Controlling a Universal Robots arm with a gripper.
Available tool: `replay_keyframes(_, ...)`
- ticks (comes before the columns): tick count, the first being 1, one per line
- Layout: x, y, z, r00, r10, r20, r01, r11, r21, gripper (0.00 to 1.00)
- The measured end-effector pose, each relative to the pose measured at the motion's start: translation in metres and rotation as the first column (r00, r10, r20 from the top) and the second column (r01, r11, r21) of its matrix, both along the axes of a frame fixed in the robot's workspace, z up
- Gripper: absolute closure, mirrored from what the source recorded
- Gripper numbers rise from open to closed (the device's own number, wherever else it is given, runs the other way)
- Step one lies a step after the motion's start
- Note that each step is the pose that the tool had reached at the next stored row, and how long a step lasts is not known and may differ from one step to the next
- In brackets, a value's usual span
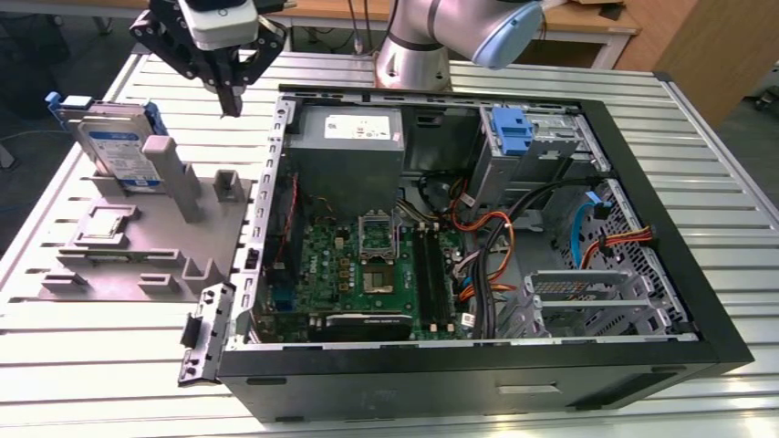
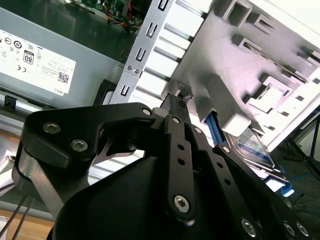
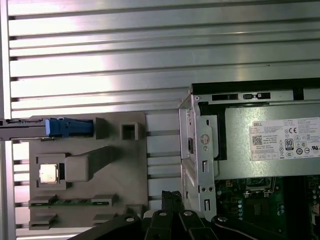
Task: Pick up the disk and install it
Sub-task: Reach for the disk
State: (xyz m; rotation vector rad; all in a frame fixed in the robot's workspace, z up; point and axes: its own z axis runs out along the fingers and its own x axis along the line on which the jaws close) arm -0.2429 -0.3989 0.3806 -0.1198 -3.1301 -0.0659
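Here the disk stands on edge in a slot of the grey holder, which lies on the slatted counter just beside the open computer case, on the exterior view's left. Its broad faces are upright, with the labelled face turned toward the exterior camera. Its long axis seems to run upward, though I cannot be sure. In the first wrist view it shows edge-on as a thin bar with a blue bracket end.

The gripper hangs above the counter between the holder and the case's rear corner, near the power supply, apart from the disk. The fingers are pressed together with nothing between them.

I judge the disk stiff, fairly heavy for its size, smooth on its metal faces and sensitive to knocks. The free upper part, pinched across the two flat faces or the blue side rails, looks like the best hold.
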Motion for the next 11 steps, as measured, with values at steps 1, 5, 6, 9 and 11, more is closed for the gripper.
replay_keyframes(1, -0.0004, 0.0, -0.0001, 1.0, 0.0, 0.0001, 0.0, 1.0, 0.0001, 0.9)
replay_keyframes(5, -0.0021, 0.0, -0.0001, 1.0, 0.0, 0.0, 0.0, 1.0, 0.0001, 0.9)
replay_keyframes(6, -0.0026, 0.0, -0.0001, 1.0, 0.0, 0.0001, 0.0, 1.0, 0.0001, 0.9)
replay_keyframes(9, -0.0037, 0.0, -0.0001, 1.0, 0.0, 0.0, 0.0, 1.0, 0.0001, 0.9)
replay_keyframes(11, -0.0041, 0.0, -0.0002, 1.0, 0.0, 0.0001, 0.0, 1.0, 0.0001, 0.9)
